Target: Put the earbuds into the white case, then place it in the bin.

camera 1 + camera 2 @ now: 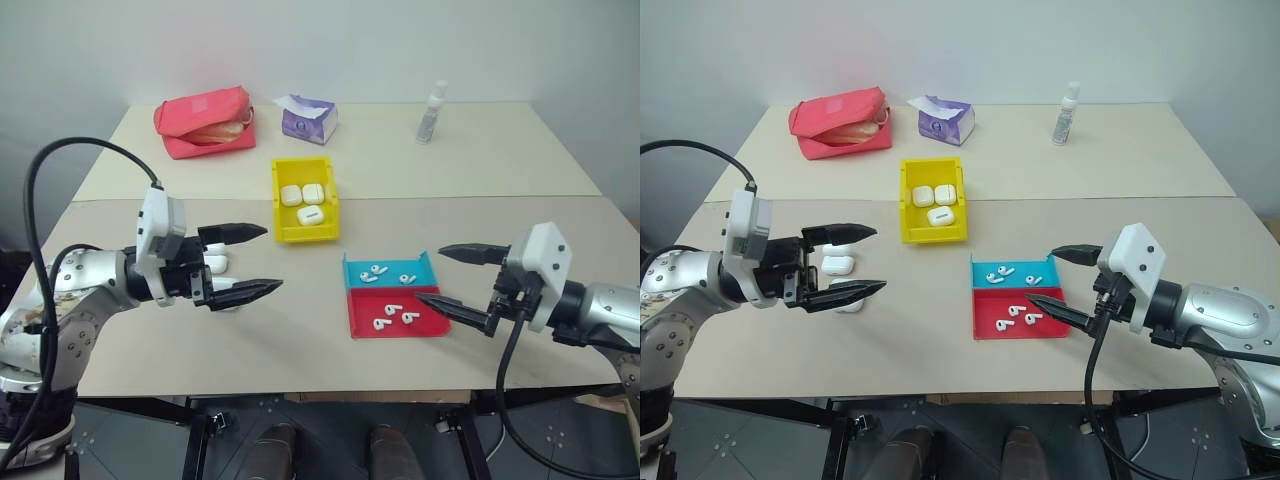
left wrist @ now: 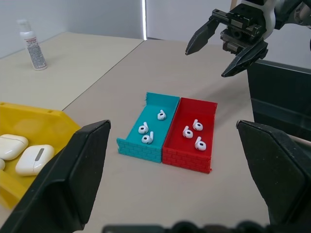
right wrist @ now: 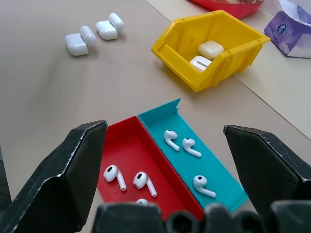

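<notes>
**Both hands open above the tabletop, nothing held**

The left hand (image 1: 243, 262) hangs over the left part of the beige tabletop (image 1: 300, 330) with its two black fingers spread wide, pointing toward the middle and gripping nothing. Just beneath and behind its fingers lie two small glossy white rounded plastic earbud cases (image 3: 92, 34) with their hinged lids flipped open, side by side on the bare tabletop; in the head views they are partly hidden by the fingers.

The right hand (image 1: 440, 278) hovers at the right side, its fingers likewise spread wide and empty, pointing toward a flat two-part plastic tray, half teal and half red (image 1: 352, 300). Its lower finger reaches over the near right corner of the red half; it does not touch the tray.

The tiny glossy white stemmed earbuds (image 2: 193, 136) lie loose in that tray: three in the teal half and three in the red half, all apart from one another.

The small bright yellow rectangular plastic bin with low walls (image 1: 281, 190) stands beyond the tray, near the seam between the two tabletop slabs. Inside it lie closed white cases of the same kind, three of them in the head views.

At the far side of the tabletop sit a red fabric zip pouch (image 1: 205, 120), a purple tissue pack (image 1: 308, 120) and a small clear bottle with a white cap (image 1: 431, 112).
</notes>
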### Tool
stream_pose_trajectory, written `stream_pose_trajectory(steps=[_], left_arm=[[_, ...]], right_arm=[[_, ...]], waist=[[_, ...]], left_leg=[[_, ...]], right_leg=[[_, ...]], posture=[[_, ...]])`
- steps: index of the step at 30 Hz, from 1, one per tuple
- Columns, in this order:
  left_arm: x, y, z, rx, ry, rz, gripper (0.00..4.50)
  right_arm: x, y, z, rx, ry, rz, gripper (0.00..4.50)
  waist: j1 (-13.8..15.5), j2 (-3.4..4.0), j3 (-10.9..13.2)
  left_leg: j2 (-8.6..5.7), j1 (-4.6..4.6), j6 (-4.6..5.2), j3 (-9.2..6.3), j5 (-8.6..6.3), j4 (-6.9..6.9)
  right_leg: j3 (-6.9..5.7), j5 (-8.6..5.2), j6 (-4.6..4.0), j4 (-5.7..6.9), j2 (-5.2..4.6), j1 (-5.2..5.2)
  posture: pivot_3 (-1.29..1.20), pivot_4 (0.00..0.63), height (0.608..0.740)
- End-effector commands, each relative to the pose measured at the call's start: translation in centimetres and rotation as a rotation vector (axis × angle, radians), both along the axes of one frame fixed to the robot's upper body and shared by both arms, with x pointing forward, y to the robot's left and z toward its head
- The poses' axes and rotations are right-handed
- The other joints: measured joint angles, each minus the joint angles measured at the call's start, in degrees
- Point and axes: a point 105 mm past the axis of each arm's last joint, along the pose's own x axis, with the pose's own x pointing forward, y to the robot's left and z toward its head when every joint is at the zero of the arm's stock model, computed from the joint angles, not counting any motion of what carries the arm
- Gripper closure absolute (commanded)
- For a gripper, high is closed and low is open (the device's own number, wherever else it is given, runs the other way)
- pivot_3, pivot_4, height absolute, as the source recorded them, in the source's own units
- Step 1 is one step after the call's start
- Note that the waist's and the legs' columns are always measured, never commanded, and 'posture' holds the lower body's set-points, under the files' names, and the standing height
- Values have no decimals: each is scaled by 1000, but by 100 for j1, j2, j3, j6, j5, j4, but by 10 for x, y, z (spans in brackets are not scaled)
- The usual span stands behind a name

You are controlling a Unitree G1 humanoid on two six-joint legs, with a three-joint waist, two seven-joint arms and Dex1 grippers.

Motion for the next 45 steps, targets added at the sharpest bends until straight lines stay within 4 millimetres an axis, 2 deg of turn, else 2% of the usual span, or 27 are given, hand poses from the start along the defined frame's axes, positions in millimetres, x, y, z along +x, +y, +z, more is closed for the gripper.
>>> stream_pose_trajectory(steps=[1,10,14,17,21,23,25,27,31,35,39,45], left_arm=[[2,1,7,1,-24,12,0],[-6,12,-2,115,39,-6,0],[1,25,-4,193,45,84,0],[11,37,-1,261,-57,234,0],[13,49,-4,319,-23,359,0],[13,55,-12,413,67,419,0],[11,65,-24,553,237,467,0],[13,70,-27,610,321,518,0],[23,77,-31,644,460,669,0],[26,77,-40,659,629,728,0],[19,75,-50,737,707,703,0],[23,68,-52,720,820,699,0]], right_arm=[[-5,5,12,1,-58,31,42],[-7,6,13,3,-59,47,42],[-8,7,9,-48,-32,62,42],[-8,7,9,-87,-30,71,42],[-14,9,13,-60,-10,87,42],[-16,11,11,-51,3,95,42],[-17,14,8,-46,10,98,42],[-17,16,5,-41,12,97,42],[-17,22,2,-23,11,103,42],[-19,25,-1,-10,8,103,42],[-19,28,-3,6,3,103,42],[-18,34,-5,27,-7,105,42]], waist=[[0,0,0],[-20,0,0],[-28,0,0],[-34,0,0],[-46,-1,1],[-46,-2,1],[-52,-8,5],[-39,-8,5],[-47,-9,5],[-69,-13,8],[-132,-16,9],[-110,-21,12]], left_leg=[[0,0,0,0,0,0],[1,-1,1,0,-1,-1],[4,-1,3,0,-2,0],[4,0,4,1,-2,-1],[9,-4,3,0,-4,-1],[9,-4,3,0,-6,-1],[9,-5,3,0,-7,0],[7,-4,6,-1,-8,2],[7,7,7,-1,-9,2],[11,1,7,-3,-8,5],[15,-4,3,-4,-7,6],[19,-9,-15,-8,4,8]], right_leg=[[0,0,0,0,0,0],[0,0,0,-1,1,-3],[-1,0,0,0,2,-2],[-1,0,0,0,3,-1],[-1,0,0,-2,6,-4],[0,0,0,-2,6,-5],[-1,0,0,1,7,-7],[-3,0,1,7,10,-5],[-8,1,3,6,12,11],[-9,1,3,22,21,10],[-6,1,3,23,24,4],[5,3,0,23,25,-21]], posture=[[0,150,740],[0,150,740],[0,150,740],[0,150,740],[0,150,740],[0,150,740],[0,150,740],[0,150,740],[0,150,740],[0,150,740],[0,150,740],[0,150,740]])
